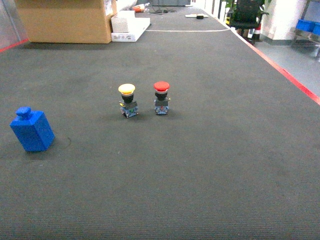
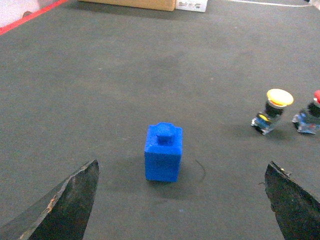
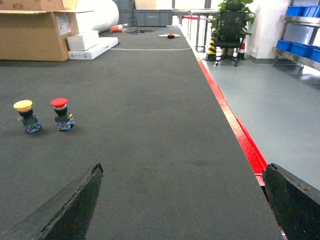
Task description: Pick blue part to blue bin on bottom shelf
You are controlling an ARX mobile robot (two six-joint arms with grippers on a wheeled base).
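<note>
In my left wrist view the left gripper [image 2: 182, 200] has its fingers [image 2: 70, 202] spread wide, one dark tip in each lower corner of the frame, nothing between them. The blue part [image 2: 163, 152] stands upright on the dark mat [image 2: 150, 75] at the centre of that frame, beyond the tips and roughly on the line between them, which I judge is a lineup for a straight reach and a squeeze across its flat sides. Its stud points up, so it should sit steady as I close.

The right gripper [image 3: 182, 200] is likewise wide and empty, aimed down a bare stretch of mat; I read it as parked out of the way.

In the head view the blue part sits at the left edge, mid-height, well apart from the yellow button [image 1: 127, 100] and red button [image 1: 161, 97] near the centre. Neither arm shows there.

Blue bins [image 3: 300, 47] sit on a rack at the upper right of the right wrist view; whether that is the bottom shelf I cannot tell.
</note>
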